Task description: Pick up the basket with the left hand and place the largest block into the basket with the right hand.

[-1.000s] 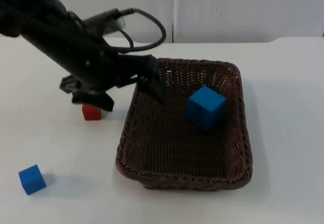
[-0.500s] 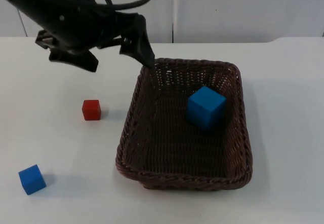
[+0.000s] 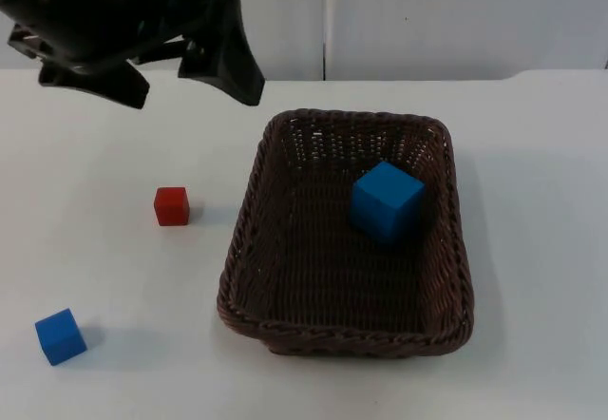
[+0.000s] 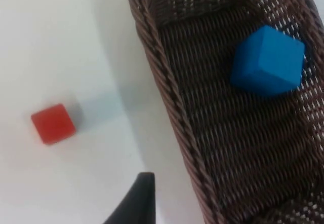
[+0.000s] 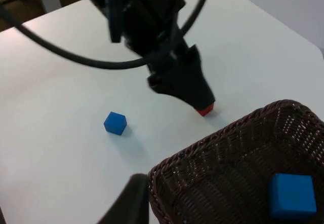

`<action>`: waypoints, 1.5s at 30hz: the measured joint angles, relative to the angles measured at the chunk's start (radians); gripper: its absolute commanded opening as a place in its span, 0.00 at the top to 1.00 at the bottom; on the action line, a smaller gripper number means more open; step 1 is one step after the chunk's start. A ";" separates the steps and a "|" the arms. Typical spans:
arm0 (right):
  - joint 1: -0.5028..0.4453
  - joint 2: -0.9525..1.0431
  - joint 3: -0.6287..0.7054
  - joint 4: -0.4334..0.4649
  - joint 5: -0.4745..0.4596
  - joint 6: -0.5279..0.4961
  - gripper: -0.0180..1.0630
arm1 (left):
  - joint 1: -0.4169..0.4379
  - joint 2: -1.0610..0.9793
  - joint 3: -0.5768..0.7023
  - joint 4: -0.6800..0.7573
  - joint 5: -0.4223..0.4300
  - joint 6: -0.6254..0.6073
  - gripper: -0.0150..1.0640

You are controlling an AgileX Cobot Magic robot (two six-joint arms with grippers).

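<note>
A dark brown wicker basket (image 3: 243,213) rests on the white table, right of centre. The largest block, a blue cube (image 3: 385,201), lies inside it near the far right wall, also seen from the wrists (image 4: 267,62) (image 5: 291,196). My left gripper (image 3: 242,83) hangs above the table behind the basket's far left corner, clear of the rim and holding nothing; the right wrist view shows the left gripper (image 5: 195,95) over the red block. My right gripper (image 5: 132,203) waits high up, beside a basket corner (image 5: 212,143).
A small red block (image 3: 172,206) lies on the table left of the basket. A small blue block (image 3: 61,335) sits near the front left. Open table lies to the right of the basket and in front of it.
My left gripper has pulled away from the basket's left rim and moved up and back toward the far left. The basket and all blocks stayed put.
</note>
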 measured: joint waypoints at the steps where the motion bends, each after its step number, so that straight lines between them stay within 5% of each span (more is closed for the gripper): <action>1: 0.000 -0.013 0.001 0.000 0.000 0.000 0.01 | 0.000 -0.023 0.018 0.000 -0.004 0.000 0.01; 19: 0.000 -0.391 0.294 -0.002 -0.054 0.013 0.01 | 0.000 -0.484 0.254 0.010 -0.042 -0.003 0.01; 29: 0.000 -0.617 0.408 -0.002 -0.040 0.037 0.01 | 0.000 -0.745 0.256 0.058 0.056 -0.003 0.01; 45: 0.000 -0.926 0.487 -0.008 0.162 0.095 0.01 | 0.000 -1.164 0.256 0.211 0.278 -0.066 0.01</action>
